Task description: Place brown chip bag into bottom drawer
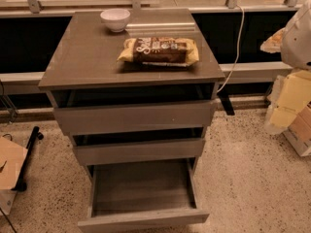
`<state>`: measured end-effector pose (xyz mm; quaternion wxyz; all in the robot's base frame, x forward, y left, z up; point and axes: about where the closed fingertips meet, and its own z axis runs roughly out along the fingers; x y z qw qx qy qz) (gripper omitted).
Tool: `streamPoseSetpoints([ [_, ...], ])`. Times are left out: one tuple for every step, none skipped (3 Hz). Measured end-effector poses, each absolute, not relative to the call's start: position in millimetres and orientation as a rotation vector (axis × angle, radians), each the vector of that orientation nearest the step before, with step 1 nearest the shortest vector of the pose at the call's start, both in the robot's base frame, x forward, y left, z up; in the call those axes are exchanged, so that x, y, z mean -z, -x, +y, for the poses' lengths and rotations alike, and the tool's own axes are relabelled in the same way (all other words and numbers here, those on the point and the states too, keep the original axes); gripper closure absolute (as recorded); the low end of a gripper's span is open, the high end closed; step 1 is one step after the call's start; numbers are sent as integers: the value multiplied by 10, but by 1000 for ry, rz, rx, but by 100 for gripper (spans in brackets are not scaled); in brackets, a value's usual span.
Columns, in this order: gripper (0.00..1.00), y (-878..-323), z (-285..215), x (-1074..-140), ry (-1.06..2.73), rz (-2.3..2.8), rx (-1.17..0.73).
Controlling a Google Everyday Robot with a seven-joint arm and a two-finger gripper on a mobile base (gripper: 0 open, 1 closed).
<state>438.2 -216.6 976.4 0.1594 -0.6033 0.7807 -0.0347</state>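
Note:
The brown chip bag point(159, 51) lies flat on top of the grey-brown cabinet point(82, 57), towards its right rear. It has a dark brown middle with white lettering and pale yellow ends. The bottom drawer point(143, 220) is pulled far out, and its shallow tray shows nothing inside. The gripper is in view. A white rounded part of the arm point(299, 33) and the gripper's pale yellow fingers show at the right edge, level with the cabinet top and apart from the bag.
A white bowl point(115, 19) stands at the back of the cabinet top. The top drawer point(133, 118) and the middle drawer point(138, 151) stand slightly out. Cardboard boxes point(294, 106) sit on the floor at the right. A white cable point(238, 42) hangs behind the cabinet.

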Motion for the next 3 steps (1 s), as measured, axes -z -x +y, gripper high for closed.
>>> streamPoseSetpoints([
  [0, -4382, -2166, -9765, 1724, 2231, 99],
  [0, -4549, -2076, -9842, 1596, 2246, 5],
  [0, -5080, -1676, -9986, 1430, 2197, -121],
])
